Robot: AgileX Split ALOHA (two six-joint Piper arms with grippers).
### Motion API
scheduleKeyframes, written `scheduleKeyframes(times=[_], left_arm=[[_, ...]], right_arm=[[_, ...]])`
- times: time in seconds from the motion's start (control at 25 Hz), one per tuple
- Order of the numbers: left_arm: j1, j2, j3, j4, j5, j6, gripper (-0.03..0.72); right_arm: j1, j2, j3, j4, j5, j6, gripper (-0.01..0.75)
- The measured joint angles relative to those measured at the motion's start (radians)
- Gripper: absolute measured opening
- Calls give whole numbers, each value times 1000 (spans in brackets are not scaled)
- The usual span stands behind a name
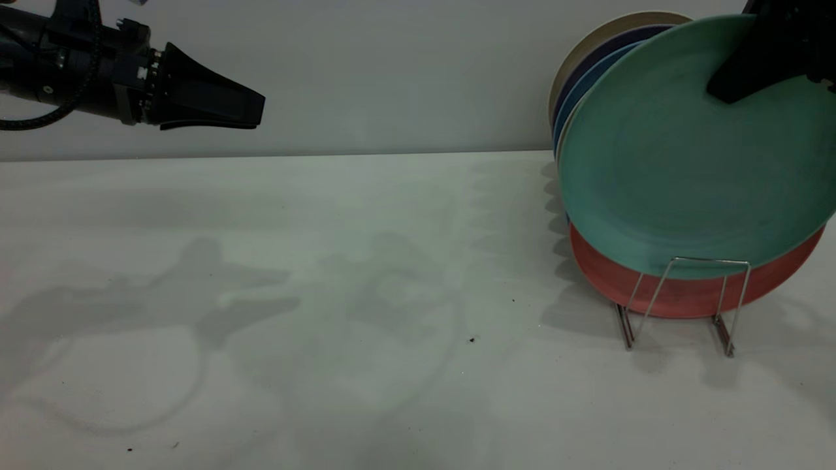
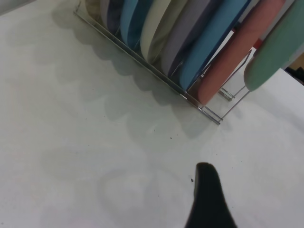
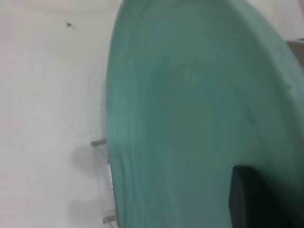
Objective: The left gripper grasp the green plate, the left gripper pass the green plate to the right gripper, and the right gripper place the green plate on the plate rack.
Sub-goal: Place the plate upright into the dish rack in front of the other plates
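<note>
The last step is in hand: the green plate (image 1: 686, 176) is held at its upper rim by the right gripper's (image 1: 751, 72) clenched fingers, raised over the rack's (image 1: 679, 297) front slot, before the pink plate (image 1: 686, 294). Lowering into that slot is called for next. The left gripper (image 1: 251, 108) is parked well away from the rack, fingers open and empty.

So the right gripper (image 1: 741, 78) comes in from the top right corner and has its jaws clamped on the upper rim of the green plate (image 1: 679, 170). That plate stands almost upright at the near end of the plate rack (image 1: 682, 300), in front of a salmon-pink plate (image 1: 686, 294), with blue and beige plates stacked behind. The left gripper (image 1: 251, 108) hangs way over at the top left, above the white table (image 1: 326, 294), jaws apart and holding nothing.
</note>
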Motion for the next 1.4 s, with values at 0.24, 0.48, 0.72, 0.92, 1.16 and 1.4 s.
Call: scheduleKeyframes(times=[0.24,0.48,0.72,0.92,1.16,1.4], left_arm=[[0,0,0,0,0,0,526],[0,0,0,0,0,0,526],[0,0,0,0,0,0,526],[0,0,0,1,0,0,526],[0,0,0,1,0,0,526],[0,0,0,1,11,-6,526]], right_arm=[[-2,51,0,1,5,42,135],[-2,53,0,10,9,79,282],[-2,54,0,43,22,85,450],[-2,30,0,45,51,118,472],[-2,-62,0,44,114,162,473],[-2,-126,0,34,261,264,473]])
